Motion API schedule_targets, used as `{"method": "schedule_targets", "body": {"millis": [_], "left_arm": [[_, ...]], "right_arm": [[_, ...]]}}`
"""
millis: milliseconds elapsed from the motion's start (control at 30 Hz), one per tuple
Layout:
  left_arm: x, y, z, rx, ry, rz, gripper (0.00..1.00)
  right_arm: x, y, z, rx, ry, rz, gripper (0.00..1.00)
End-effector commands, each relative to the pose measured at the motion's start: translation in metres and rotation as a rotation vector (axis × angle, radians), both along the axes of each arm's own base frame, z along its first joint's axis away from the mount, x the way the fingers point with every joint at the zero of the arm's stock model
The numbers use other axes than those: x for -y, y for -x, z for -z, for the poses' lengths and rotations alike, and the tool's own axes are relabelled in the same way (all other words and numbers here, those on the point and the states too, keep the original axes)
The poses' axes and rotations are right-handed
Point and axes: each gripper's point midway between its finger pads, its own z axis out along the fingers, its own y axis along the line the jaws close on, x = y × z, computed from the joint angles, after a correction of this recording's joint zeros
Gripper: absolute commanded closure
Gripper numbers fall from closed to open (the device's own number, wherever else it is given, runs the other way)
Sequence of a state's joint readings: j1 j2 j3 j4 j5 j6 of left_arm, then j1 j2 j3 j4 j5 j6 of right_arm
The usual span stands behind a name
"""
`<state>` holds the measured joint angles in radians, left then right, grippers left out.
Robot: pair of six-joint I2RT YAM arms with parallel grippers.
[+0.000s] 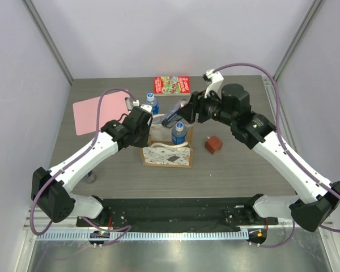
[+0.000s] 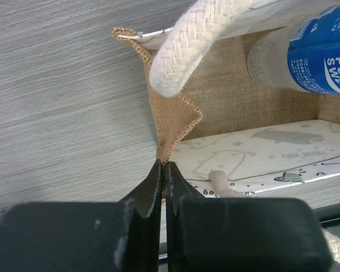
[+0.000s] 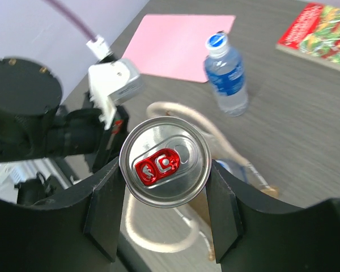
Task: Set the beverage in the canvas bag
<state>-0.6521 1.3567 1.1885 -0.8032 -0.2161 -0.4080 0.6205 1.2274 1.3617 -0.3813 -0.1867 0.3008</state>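
Right hand (image 3: 164, 204) grips can (image 3: 165, 161) above canvas bag (image 1: 165, 158); left hand (image 2: 163, 168) pinches bag's corner.

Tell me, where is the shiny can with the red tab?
In the top view, the can is clamped in the right gripper, held above the canvas bag, near the water bottle standing outside it.

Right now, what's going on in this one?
The left gripper has its fingers shut on the brown edge of the canvas bag. The right gripper holds a silver can with a red tab tilted well over over the bag's rope handles, not yet inside. A blue-labelled bottle is already in the bag, and a second bottle stands on the table beyond it.
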Motion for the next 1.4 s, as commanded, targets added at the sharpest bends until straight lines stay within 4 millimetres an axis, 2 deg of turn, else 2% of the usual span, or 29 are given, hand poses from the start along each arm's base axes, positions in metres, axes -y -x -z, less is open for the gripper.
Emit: {"method": "schedule_targets", "body": {"millis": [0, 67, 200, 533, 800, 833, 1067, 1367], "left_arm": [[0.000, -0.005, -0.007, 0.032, 0.016, -0.005, 1.00], [-0.001, -0.005, -0.008, 0.032, 0.013, -0.007, 1.00], [-0.001, -0.004, -0.008, 0.032, 0.014, -0.008, 1.00], [-0.003, -0.004, -0.008, 0.033, 0.008, -0.014, 1.00], [-0.004, -0.005, -0.006, 0.030, -0.004, -0.019, 1.00], [-0.005, -0.005, -0.005, 0.028, -0.007, -0.020, 1.00], [-0.007, -0.006, -0.004, 0.029, -0.018, -0.027, 1.00], [-0.007, -0.006, -0.003, 0.025, -0.025, -0.029, 1.00]], "right_arm": [[-0.035, 0.020, -0.043, 0.146, -0.095, -0.124, 0.99], [-0.043, 0.022, -0.029, 0.126, -0.058, -0.126, 0.99], [-0.043, 0.017, -0.005, 0.093, -0.014, -0.104, 0.99], [-0.025, 0.017, 0.040, 0.039, 0.087, -0.042, 0.99], [-0.004, 0.020, 0.054, 0.043, 0.156, 0.015, 0.99], [0.005, 0.014, 0.057, 0.050, 0.188, 0.066, 0.99], [0.026, 0.007, 0.077, 0.036, 0.305, 0.145, 0.99], [0.030, 0.005, 0.095, 0.012, 0.415, 0.171, 0.99]]}}
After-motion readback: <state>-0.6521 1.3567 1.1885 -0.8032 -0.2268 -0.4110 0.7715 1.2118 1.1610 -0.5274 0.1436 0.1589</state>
